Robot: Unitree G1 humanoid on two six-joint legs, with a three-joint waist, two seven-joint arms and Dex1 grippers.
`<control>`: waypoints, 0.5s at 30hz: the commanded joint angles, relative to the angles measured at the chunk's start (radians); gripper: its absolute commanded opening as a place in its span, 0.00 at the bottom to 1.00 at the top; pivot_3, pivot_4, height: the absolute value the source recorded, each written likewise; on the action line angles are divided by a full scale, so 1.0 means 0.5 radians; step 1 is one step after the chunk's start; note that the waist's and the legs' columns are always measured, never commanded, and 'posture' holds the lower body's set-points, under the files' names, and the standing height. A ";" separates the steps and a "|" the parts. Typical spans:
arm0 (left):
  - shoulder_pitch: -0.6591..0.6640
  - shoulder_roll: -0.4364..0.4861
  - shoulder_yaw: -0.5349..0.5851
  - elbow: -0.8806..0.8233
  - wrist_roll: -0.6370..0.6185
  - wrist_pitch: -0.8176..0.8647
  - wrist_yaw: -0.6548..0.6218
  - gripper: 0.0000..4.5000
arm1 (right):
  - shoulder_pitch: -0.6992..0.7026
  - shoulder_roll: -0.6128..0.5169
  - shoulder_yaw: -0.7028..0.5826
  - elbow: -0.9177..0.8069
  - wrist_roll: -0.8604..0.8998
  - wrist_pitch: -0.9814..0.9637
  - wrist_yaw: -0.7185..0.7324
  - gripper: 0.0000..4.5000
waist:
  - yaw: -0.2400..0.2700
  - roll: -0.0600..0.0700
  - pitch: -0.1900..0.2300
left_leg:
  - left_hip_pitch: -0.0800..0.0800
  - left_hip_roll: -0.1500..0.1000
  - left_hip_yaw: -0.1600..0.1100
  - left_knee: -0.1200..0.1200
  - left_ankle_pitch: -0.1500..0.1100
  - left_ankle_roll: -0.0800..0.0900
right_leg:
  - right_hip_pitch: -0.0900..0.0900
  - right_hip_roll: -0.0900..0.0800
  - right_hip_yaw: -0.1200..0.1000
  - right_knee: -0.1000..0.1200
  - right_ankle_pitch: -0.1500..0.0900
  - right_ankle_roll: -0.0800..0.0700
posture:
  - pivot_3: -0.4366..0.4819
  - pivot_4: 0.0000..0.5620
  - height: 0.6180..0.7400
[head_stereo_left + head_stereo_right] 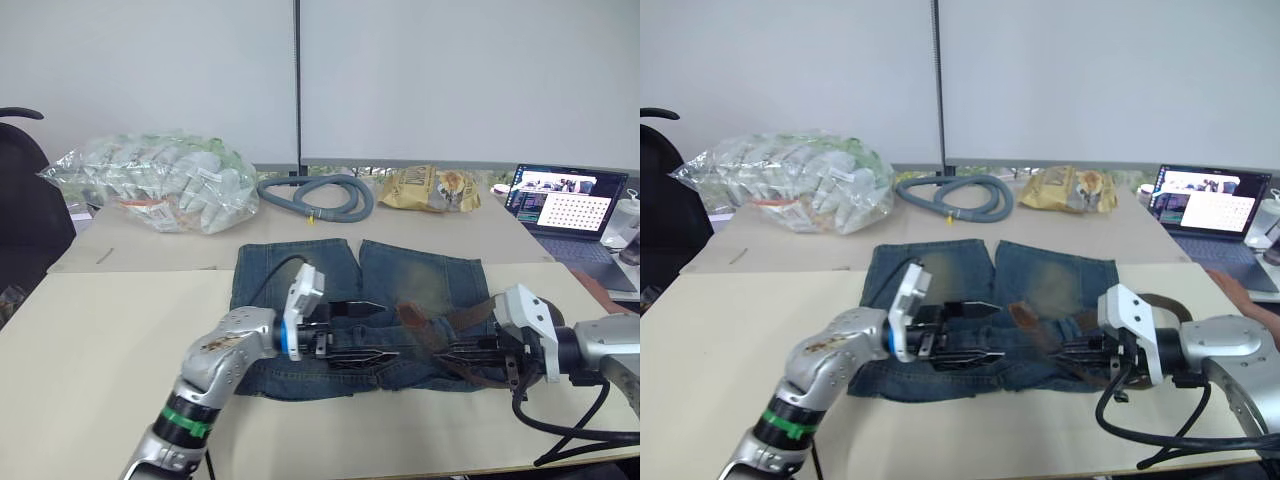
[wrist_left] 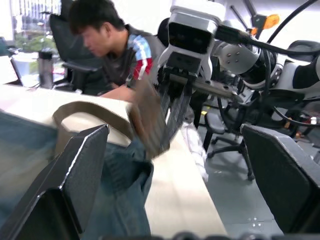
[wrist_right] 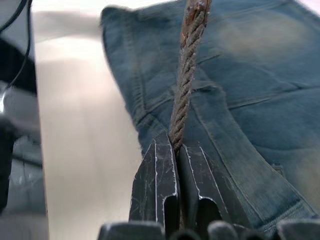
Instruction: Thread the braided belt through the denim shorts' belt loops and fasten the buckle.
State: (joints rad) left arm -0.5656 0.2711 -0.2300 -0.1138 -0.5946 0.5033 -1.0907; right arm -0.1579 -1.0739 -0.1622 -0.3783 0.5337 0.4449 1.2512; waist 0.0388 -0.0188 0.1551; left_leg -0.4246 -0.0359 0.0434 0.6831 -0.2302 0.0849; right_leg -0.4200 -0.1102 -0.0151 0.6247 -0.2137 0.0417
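Observation:
The denim shorts (image 1: 420,275) lie flat mid-table, waistband toward me. The braided belt (image 1: 468,316) is a worn brown strap lying across the right side of the waistband, and it curls off the shorts' right edge. My right gripper (image 1: 452,352) is shut on the belt (image 3: 187,65), which runs straight out from between its fingers (image 3: 160,175). My left gripper (image 1: 365,332) hovers open over the middle of the waistband, fingers spread wide (image 2: 75,175), facing the right gripper a short way off. I cannot make out the buckle or single belt loops.
At the back lie a grey corrugated hose (image 1: 315,195), a clear bag of packets (image 1: 160,180) and a yellow snack bag (image 1: 430,188). An open laptop (image 1: 565,200) sits at the far right. A person (image 2: 110,45) sits beyond the table's right side.

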 commanded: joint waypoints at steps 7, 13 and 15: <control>-0.059 -0.061 -0.077 0.098 0.091 -0.197 -0.175 0.37 | -0.063 -0.025 0.046 0.007 -0.087 -0.137 0.102 0.00 | -0.002 0.000 0.000 | -0.001 0.000 0.000 0.000 0.000 0.000 | -0.001 -0.002 0.002 0.000 0.000 0.000 | 0.48 0.27 1.00; -0.080 -0.092 -0.084 0.136 0.116 -0.221 -0.195 0.00 | -0.037 -0.012 0.018 -0.025 -0.102 -0.123 0.084 0.00 | 0.000 0.000 0.000 | -0.001 0.000 0.000 0.000 0.000 0.000 | -0.001 -0.003 0.001 0.000 0.000 0.000 | 0.48 0.27 1.00; -0.082 -0.105 -0.091 0.142 0.119 -0.201 -0.192 0.00 | -0.026 0.004 0.001 -0.036 -0.098 -0.114 0.053 0.00 | 0.000 0.000 0.000 | -0.001 0.000 0.000 0.000 0.000 0.000 | -0.002 -0.004 0.002 0.000 0.000 0.000 | 0.48 0.27 1.00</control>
State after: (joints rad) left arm -0.5830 0.2280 -0.2708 -0.0262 -0.5328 0.4140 -1.1803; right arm -0.1697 -1.0743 -0.1263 -0.3654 0.4730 0.3960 1.2903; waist 0.0386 -0.0188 0.1551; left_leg -0.4250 -0.0359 0.0434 0.6833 -0.2304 0.0851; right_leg -0.4208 -0.1120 -0.0142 0.6248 -0.2135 0.0418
